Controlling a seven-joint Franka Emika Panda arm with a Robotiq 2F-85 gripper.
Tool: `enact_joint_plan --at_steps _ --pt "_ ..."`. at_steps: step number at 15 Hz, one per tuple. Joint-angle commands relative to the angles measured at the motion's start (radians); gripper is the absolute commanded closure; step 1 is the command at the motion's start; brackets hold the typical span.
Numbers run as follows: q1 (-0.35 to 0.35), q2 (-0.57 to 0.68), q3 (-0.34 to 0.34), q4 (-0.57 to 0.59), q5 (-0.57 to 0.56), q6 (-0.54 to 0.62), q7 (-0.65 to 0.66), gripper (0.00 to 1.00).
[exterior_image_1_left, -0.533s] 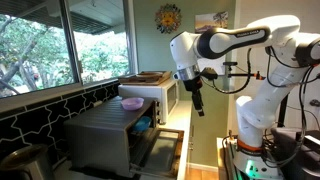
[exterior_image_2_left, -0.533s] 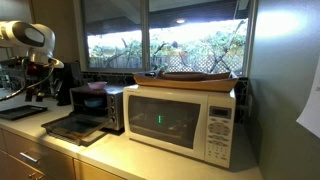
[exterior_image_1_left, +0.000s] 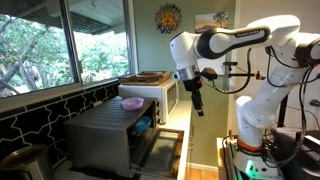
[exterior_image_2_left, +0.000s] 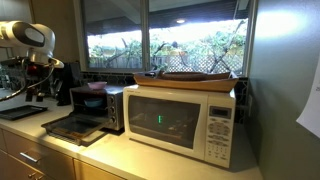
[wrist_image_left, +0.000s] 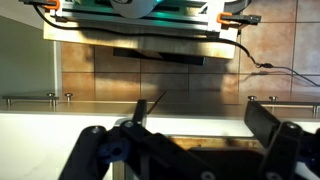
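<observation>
While hovering by the front edge of the bench (exterior_image_1_left: 178, 119), grips nothing with the released end effector (exterior_image_1_left: 198, 105). Nearest: open toaster oven (exterior_image_1_left: 100, 135) bearing pink bowl (exterior_image_1_left: 131, 103), beside microwave.

Large daylit glass windows (exterior_image_1_left: 40, 45) onto green trees, pale green painted wall (exterior_image_1_left: 145, 40), yellow sun-shaped wall ornament (exterior_image_1_left: 169, 17), small framed picture (exterior_image_1_left: 211, 19), black tiled backsplash (exterior_image_1_left: 40, 112), light wooden cabinet drawers (exterior_image_2_left: 30, 160)

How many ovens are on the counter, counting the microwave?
2. A toaster oven, door open, and a microwave, door shut, stand side by side in front of the window. More may be hidden where the counter runs out of frame.
</observation>
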Motion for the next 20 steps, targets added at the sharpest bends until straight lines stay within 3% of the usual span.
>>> enact_joint_plan --at_steps 1,13,14,20 --pt "-0.001 -0.025 -0.027 -0.068 0.105 0.163 0.025 0.0" --pt "-0.058 -0.078 -0.137 -0.349 0.38 0.669 0.118 0.0" --pt "-0.057 -0.033 -0.139 -0.28 0.32 0.601 0.083 0.0" --pt "-0.057 -0.03 -0.139 -0.279 0.324 0.614 0.084 0.0"
